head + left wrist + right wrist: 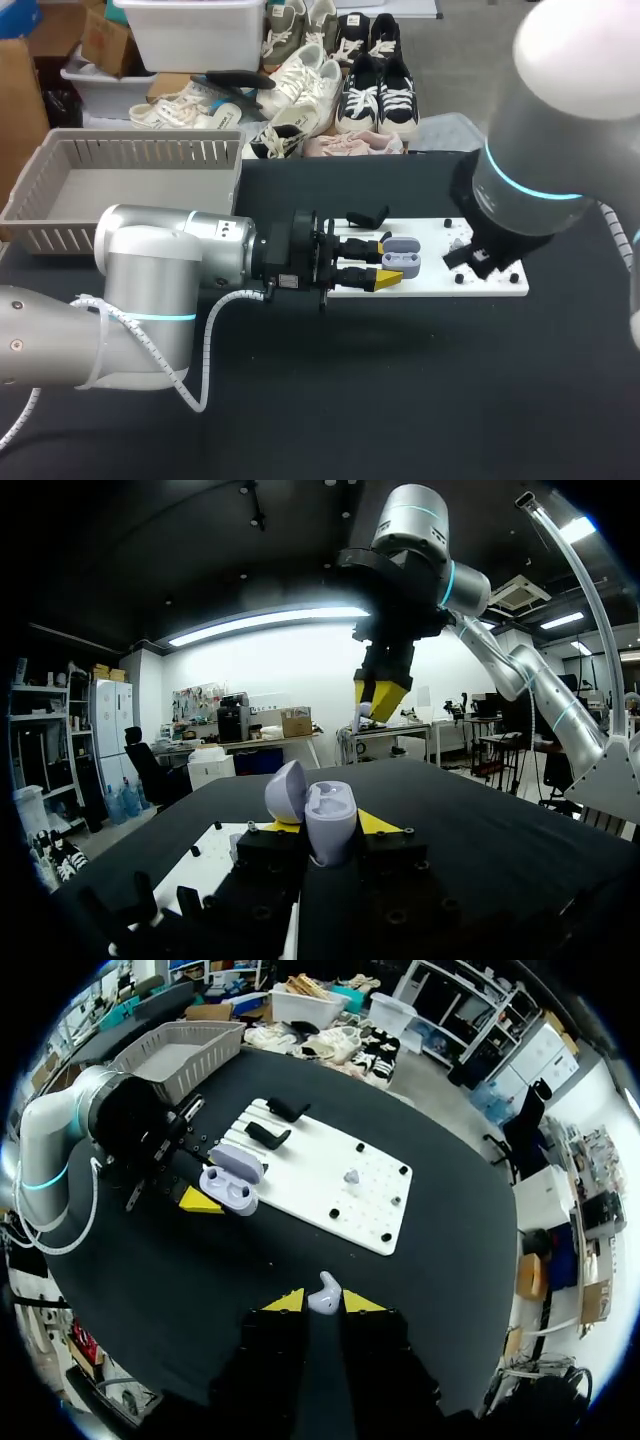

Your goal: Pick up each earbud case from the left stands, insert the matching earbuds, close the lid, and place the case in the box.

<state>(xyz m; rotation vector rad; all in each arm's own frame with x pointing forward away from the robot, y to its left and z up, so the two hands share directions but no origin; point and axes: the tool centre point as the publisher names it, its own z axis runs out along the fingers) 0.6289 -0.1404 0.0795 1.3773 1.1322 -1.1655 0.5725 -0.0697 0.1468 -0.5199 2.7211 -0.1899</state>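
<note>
A lavender earbud case (402, 256) lies with its lid open over the white board (495, 291), and my left gripper (392, 264) is shut on it. In the left wrist view the case (328, 825) sits between the yellow tips, its lid (285, 790) tipped back. My right gripper (323, 1302) hangs high above the table, shut on a small lavender earbud (324, 1293). In the head view the right arm (520, 190) covers its fingers. From the left wrist, the right gripper (380, 698) shows raised ahead of the case. Another earbud (351, 1176) rests on the board (300, 1175).
A grey slatted basket (130, 190) stands at the table's back left. Two black stands (270, 1135) sit on the board's left end, beside my left gripper. Small black pegs dot the board's right end.
</note>
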